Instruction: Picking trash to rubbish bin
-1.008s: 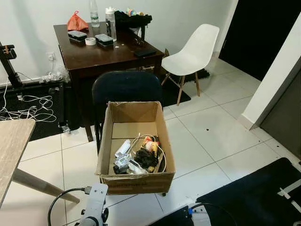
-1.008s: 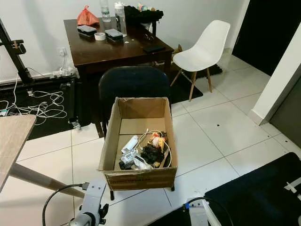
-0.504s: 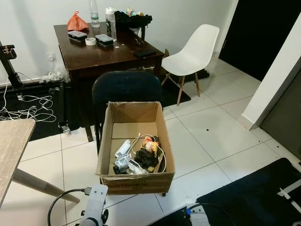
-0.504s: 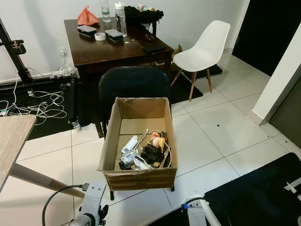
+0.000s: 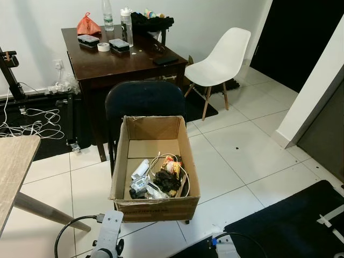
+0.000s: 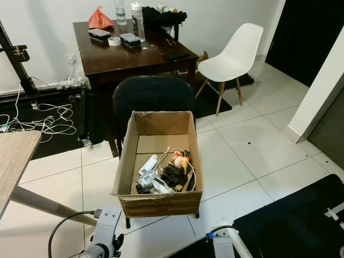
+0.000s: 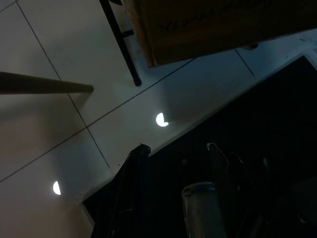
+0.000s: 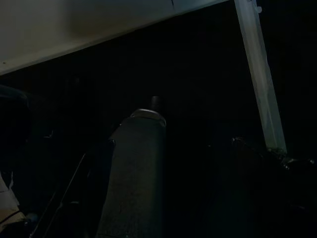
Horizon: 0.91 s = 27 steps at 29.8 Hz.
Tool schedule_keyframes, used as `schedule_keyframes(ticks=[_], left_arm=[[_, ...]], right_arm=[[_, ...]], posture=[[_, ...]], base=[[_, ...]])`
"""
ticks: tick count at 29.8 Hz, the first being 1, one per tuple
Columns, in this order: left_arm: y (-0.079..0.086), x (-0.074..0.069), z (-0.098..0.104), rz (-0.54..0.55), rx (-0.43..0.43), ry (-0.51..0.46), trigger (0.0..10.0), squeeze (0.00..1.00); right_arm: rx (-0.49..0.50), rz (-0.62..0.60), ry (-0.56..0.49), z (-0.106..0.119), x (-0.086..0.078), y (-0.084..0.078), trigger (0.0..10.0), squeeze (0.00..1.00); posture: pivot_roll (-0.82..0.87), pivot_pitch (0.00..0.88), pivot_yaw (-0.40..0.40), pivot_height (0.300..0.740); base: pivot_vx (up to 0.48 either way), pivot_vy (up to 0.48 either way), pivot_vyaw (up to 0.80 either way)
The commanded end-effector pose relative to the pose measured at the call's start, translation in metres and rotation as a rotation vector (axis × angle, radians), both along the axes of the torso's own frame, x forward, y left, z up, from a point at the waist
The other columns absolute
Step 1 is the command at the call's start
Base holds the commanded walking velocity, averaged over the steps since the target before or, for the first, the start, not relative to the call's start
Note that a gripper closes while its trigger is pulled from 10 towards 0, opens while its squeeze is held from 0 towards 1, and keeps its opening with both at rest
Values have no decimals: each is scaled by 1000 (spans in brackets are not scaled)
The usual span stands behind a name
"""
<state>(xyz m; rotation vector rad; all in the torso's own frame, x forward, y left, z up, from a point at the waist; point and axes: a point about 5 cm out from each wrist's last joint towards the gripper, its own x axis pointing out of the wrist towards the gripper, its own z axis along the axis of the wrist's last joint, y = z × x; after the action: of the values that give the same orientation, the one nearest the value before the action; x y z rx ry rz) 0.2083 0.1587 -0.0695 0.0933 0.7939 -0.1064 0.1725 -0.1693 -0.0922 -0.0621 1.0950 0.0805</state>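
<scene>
An open cardboard box (image 5: 155, 207) sits on a black chair (image 5: 142, 102) straight ahead of me. In its near half lies mixed trash (image 5: 158, 180): white bottles, a black lump, a coloured wrapper and thin cables. My left arm (image 5: 107, 236) hangs low at the bottom edge, short of the box. In the left wrist view my left gripper (image 7: 176, 146) is open over floor tiles and a black mat, with the box's bottom (image 7: 213, 25) beyond it. In the dark right wrist view my right gripper (image 8: 193, 126) hangs open over the mat, holding nothing.
A dark wooden desk (image 5: 118, 62) with bottles, a red bag and small items stands behind the chair. A white chair (image 5: 223, 56) is to its right. A light wooden table (image 5: 13, 166) is at my left, loose cables (image 5: 32, 121) lie by the wall, and a black mat (image 5: 290, 226) lies at lower right.
The scene has stayed still. My right arm's wrist at the bottom edge has shifted very slightly left; the box and its contents have not moved.
</scene>
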Motion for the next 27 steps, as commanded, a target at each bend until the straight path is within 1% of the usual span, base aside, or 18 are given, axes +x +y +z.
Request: schedule_keyframes(ticks=[1, 9, 16, 27], left_arm=[[-4, -6, -3, -8, -4, 15, 10000, 0], [-4, -7, -4, -9, -5, 21, 10000, 0], [-5, -12, -7, -15, -4, 32, 10000, 0], [-6, -16, -9, -19, -7, 37, 10000, 0]], right_arm=[[-6, 13, 17, -2, -5, 2, 10000, 0], [-5, 8, 22, -3, -7, 2, 10000, 0], [-12, 15, 35, -6, -13, 1, 10000, 0], [-10, 21, 41, -6, -15, 2, 10000, 0]], posture=[[105, 24, -28, 740], [100, 24, -26, 740], [94, 10, -23, 740], [102, 0, -19, 740]], base=[[0, 0, 0], [0, 0, 0], [0, 0, 0], [0, 0, 0]])
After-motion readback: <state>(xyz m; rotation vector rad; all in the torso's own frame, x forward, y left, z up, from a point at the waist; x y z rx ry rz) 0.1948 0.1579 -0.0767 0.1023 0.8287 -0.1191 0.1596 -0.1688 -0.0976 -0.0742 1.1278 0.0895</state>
